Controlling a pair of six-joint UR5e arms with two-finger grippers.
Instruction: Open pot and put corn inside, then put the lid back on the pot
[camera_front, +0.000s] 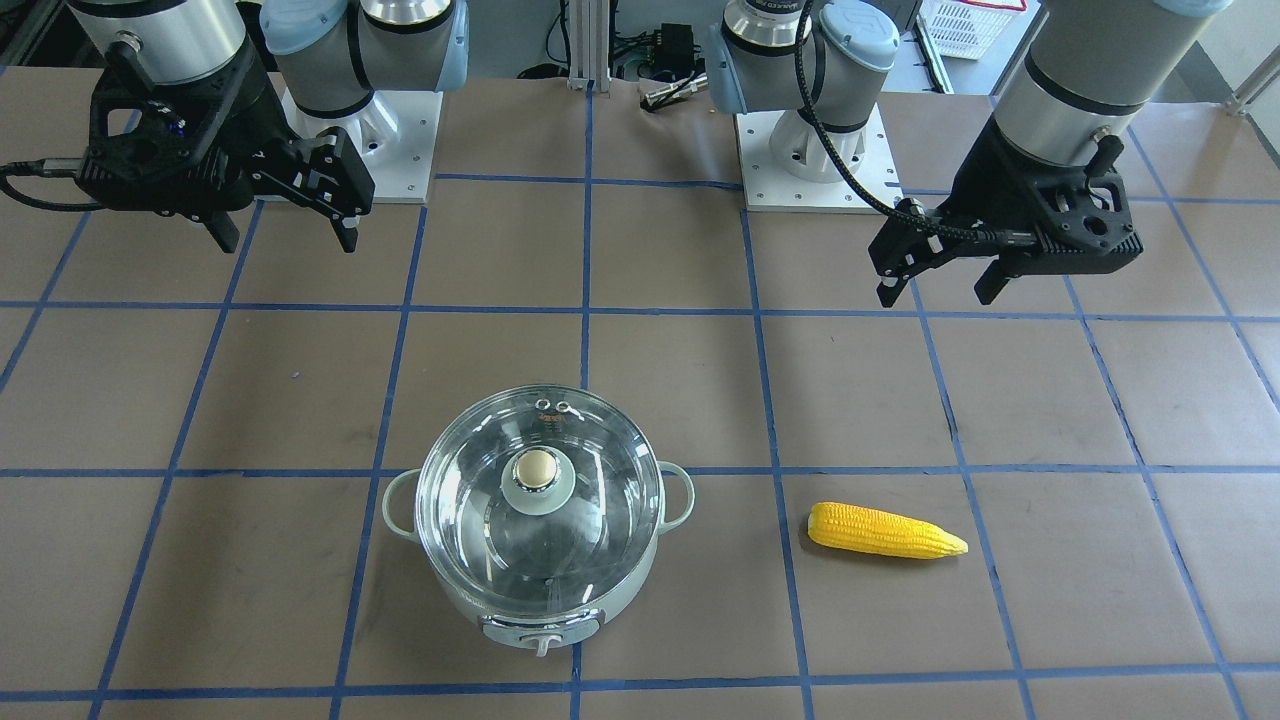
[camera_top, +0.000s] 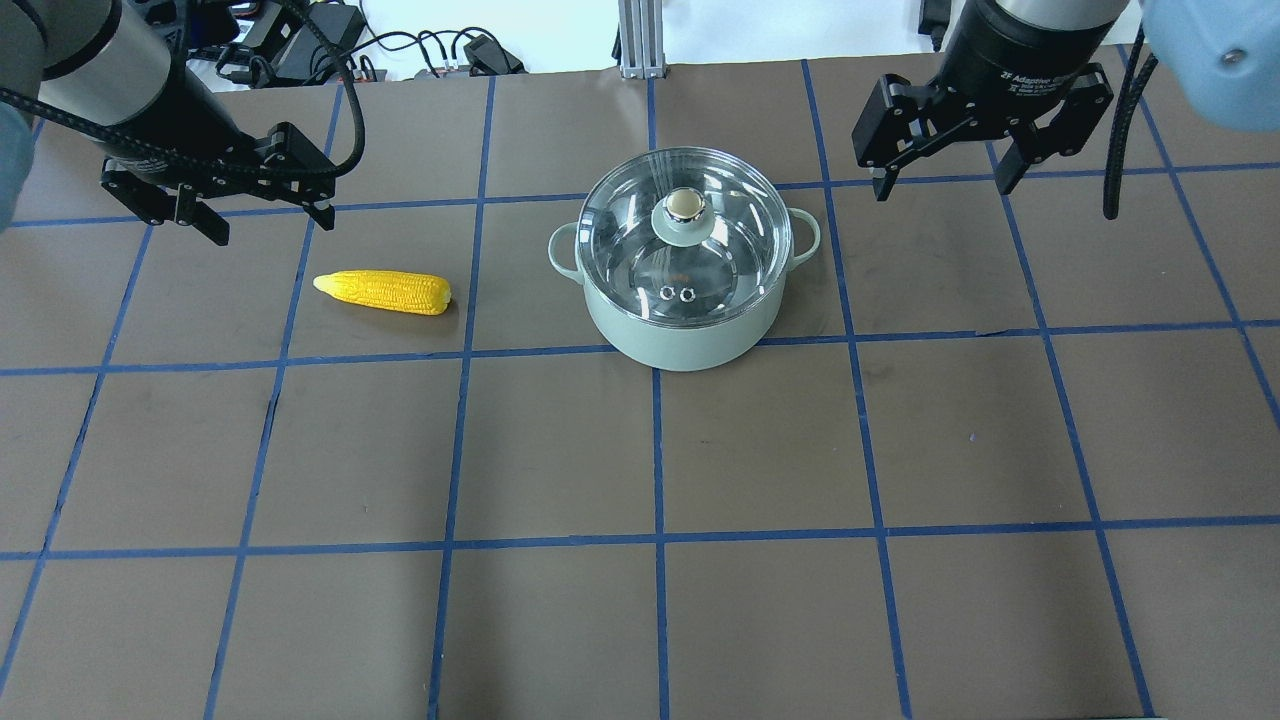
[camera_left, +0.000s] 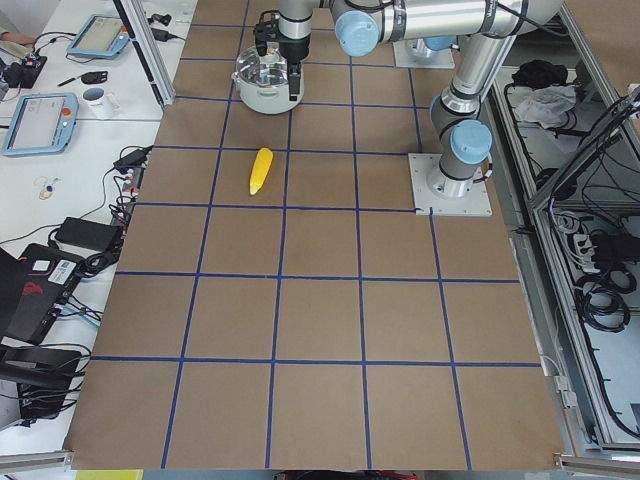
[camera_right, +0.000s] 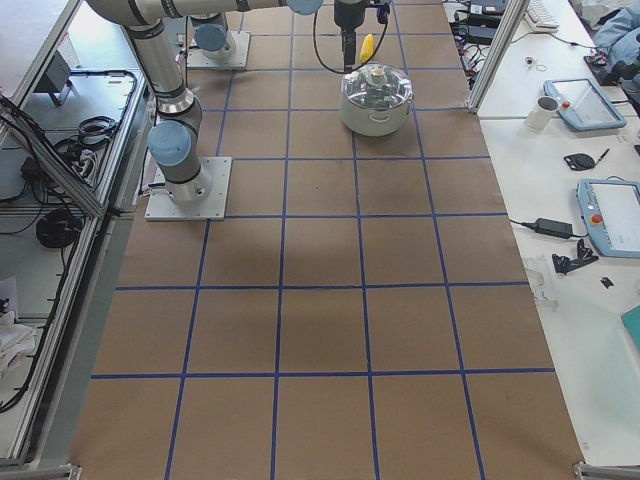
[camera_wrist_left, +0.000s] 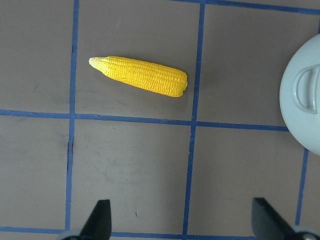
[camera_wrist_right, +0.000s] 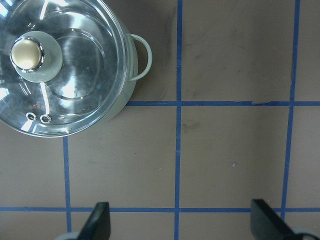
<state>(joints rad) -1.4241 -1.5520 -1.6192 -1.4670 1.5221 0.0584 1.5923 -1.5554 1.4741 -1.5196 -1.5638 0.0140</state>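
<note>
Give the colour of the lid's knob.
The knob is gold-beige, on a pale base; best in right wrist view.

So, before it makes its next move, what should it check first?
1. Lid sits flat on the pot, nothing on top: ok.
2. Right tool open and empty: ok.
3. Left tool open and empty: ok.
4. Corn lies alone on the table, apart from the pot: ok.
5. Room inside the pot for the corn: cannot tell, the glass glares.
</note>
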